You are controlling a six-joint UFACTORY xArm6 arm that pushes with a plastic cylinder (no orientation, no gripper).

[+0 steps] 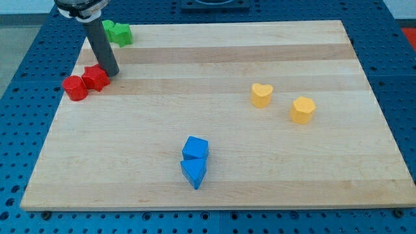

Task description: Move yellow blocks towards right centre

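Blue blocks [194, 162] nearest; yellow heart [261, 95] & yellow hexagon [302, 110] apart at right; my tip [111, 72] by red star [96, 78], no end effector

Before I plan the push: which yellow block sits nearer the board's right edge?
The yellow hexagon-like block; the yellow heart lies to its left and slightly higher.

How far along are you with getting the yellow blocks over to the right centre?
Mostly there: the yellow heart and yellow hexagon already sit right of centre. Nothing is in hand; my tip is far off beside the red blocks. Left: perhaps nudging both rightward.
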